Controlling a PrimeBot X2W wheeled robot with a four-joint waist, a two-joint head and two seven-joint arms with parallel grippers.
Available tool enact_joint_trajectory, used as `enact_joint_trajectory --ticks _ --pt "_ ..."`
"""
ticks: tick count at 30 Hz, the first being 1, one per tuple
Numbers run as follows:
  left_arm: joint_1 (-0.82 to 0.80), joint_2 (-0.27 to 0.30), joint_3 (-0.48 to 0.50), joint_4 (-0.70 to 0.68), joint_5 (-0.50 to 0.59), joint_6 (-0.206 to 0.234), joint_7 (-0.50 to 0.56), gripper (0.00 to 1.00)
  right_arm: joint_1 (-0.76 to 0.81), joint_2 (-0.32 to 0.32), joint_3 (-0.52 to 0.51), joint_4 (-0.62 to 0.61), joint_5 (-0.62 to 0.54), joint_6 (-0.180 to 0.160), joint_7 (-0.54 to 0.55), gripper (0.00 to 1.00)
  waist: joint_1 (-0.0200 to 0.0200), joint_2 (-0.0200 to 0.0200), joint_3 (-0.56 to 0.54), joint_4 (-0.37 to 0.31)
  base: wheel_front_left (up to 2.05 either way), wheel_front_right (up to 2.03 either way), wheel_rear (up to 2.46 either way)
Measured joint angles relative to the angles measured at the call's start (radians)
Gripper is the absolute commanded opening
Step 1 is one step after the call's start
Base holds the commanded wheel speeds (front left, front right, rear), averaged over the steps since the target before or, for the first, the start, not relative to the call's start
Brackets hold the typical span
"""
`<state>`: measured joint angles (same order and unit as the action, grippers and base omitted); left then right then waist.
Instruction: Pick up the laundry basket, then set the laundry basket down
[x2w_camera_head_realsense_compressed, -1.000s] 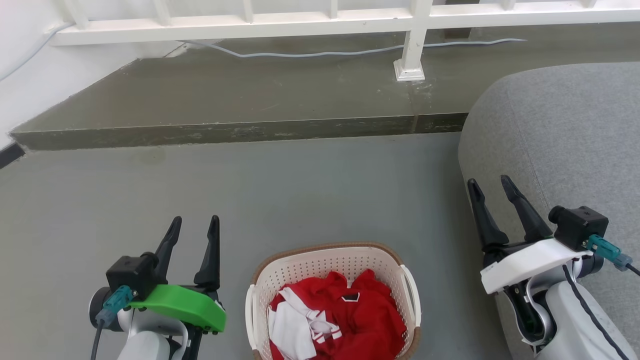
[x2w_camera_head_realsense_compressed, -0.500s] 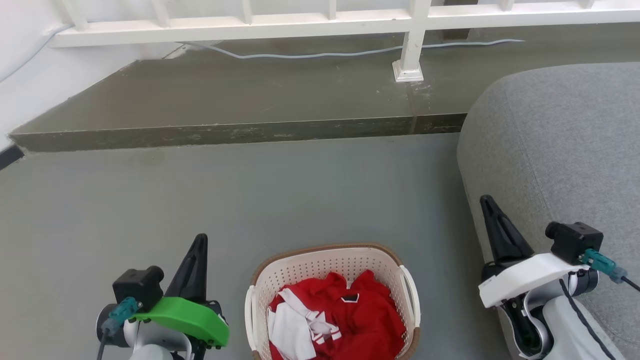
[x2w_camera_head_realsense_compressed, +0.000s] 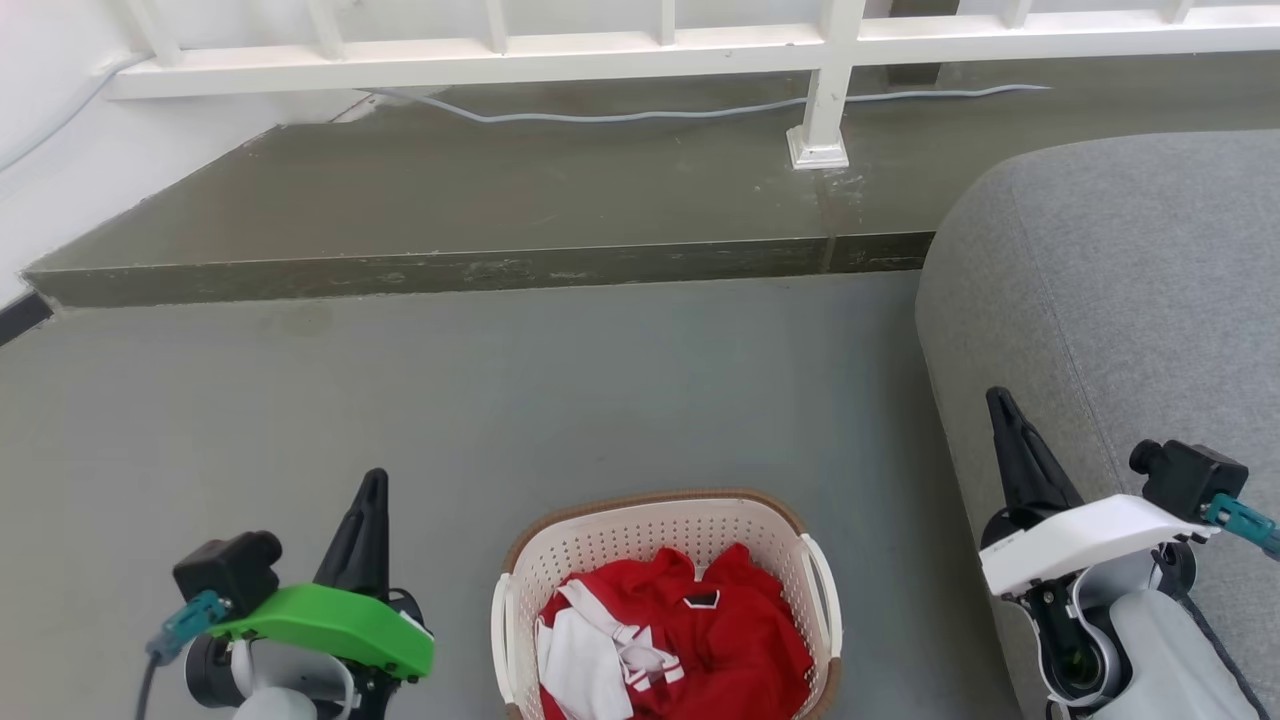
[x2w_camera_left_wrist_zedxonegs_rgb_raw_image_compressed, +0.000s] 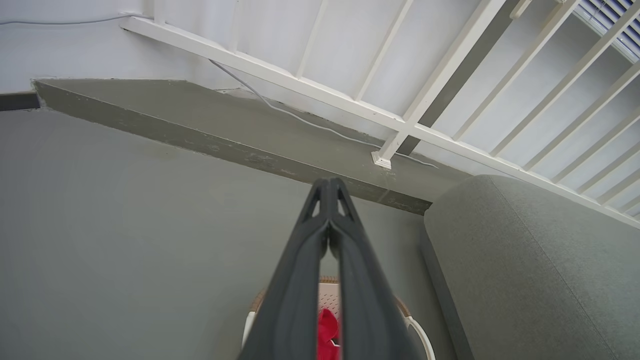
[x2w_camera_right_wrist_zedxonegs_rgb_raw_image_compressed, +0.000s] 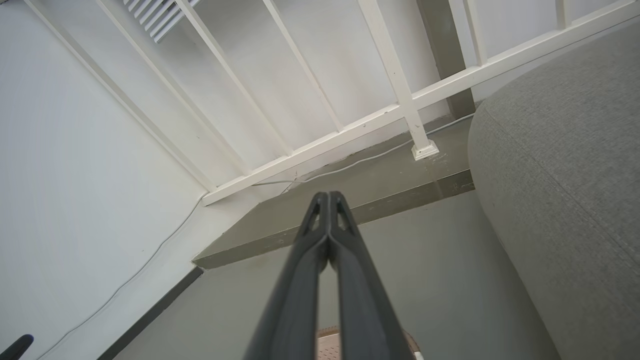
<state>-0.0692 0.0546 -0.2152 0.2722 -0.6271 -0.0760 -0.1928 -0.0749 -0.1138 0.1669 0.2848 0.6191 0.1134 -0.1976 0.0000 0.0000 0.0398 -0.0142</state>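
The laundry basket (x2w_camera_head_realsense_compressed: 640, 530), cream-white with a brown woven-look rim, stands on the grey floor (x2w_camera_head_realsense_compressed: 500, 400) at the robot's feet, between its two arms and touching neither. The left gripper (x2w_camera_head_realsense_compressed: 370, 490) and the right gripper (x2w_camera_head_realsense_compressed: 1000, 415) each point up and away from it. In both wrist views their dark fingers are pressed tip to tip with nothing between them. A basket resting on the floor with both pincers closed and empty would fit either end of the job: one waiting to be lifted, or one already put back down. The pictures do not settle which. Inside lies a crumpled red jersey (x2w_camera_head_realsense_compressed: 720, 630) with white trim, heaped below the rim and free of the white loop handle (x2w_camera_head_realsense_compressed: 828, 590) on the right side. A grey upholstered sofa (x2w_camera_head_realsense_compressed: 1120, 270) bulges in close beside the right arm and, by this view, leaves that side little room to swing. Beyond lie a raised concrete step (x2w_camera_head_realsense_compressed: 480, 200), a white railing (x2w_camera_head_realsense_compressed: 600, 45) and a pale cable (x2w_camera_head_realsense_compressed: 640, 112), all well apart from the basket.
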Motion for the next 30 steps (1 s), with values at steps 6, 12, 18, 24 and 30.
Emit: enact_joint_trajectory --ticks 6,12,18,24,30 --pt "0.000 -0.001 0.021 0.000 -0.063 -0.003 0.018 0.00 0.000 0.005 -0.021 -0.001 0.063 0.000 0.022 0.00 0.0000 0.0000 -0.002 0.001 0.00 0.00 0.00" --pt "0.000 -0.001 0.042 0.000 -0.129 -0.004 0.044 0.00 0.000 0.011 -0.040 -0.002 0.131 0.000 0.042 0.00 0.0000 0.0000 -0.005 0.002 0.00 0.00 0.00" --pt "0.000 -0.003 0.058 0.000 -0.197 -0.012 0.063 0.00 0.000 0.017 -0.059 -0.002 0.197 0.000 0.063 0.00 0.0000 0.0000 -0.008 0.003 0.00 0.00 0.00" --pt "0.000 -0.004 0.077 0.000 -0.250 -0.012 0.079 0.00 0.000 0.018 -0.075 -0.002 0.255 0.000 0.079 0.00 0.0000 0.0000 -0.010 0.004 0.00 0.00 0.00" --pt "0.000 -0.004 0.093 0.000 -0.320 -0.013 0.100 0.00 0.000 0.020 -0.095 -0.002 0.322 0.000 0.099 0.00 0.0001 0.0000 -0.012 0.005 0.00 0.00 0.00"
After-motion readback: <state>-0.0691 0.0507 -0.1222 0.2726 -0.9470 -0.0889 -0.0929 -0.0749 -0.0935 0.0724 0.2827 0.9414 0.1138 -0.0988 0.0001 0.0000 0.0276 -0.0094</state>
